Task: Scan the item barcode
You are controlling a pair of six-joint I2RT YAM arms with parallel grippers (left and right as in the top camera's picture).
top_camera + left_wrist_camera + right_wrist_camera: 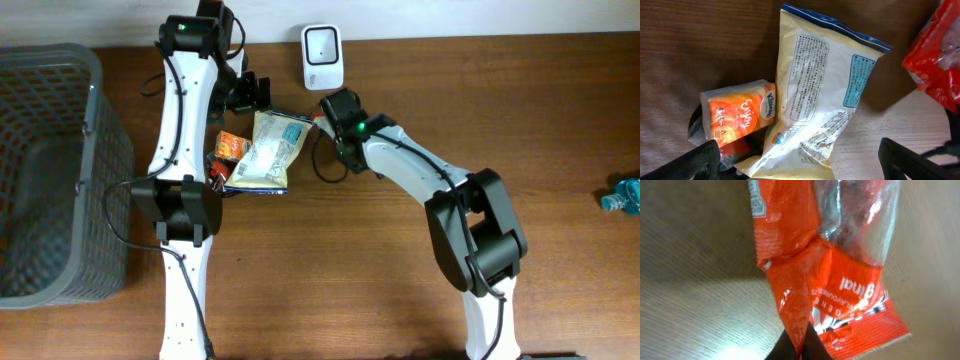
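Grasp step in hand, with right jaws clamped on one edge of the crinkly red plastic snack packet (pixel 830 270) beside the cream printed bag (pixel 265 150), left jaws spread wide and empty; next, lift and turn its barcode toward the white boxy scanner (pixel 322 55).

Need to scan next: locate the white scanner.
Overhead view: the white scanner sits at the table's far edge, near centre, just beyond the cream snack bag.

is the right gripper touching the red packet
Touching. The right wrist view shows the right gripper closed on a pinched fold of the red packet, with no gap between them.
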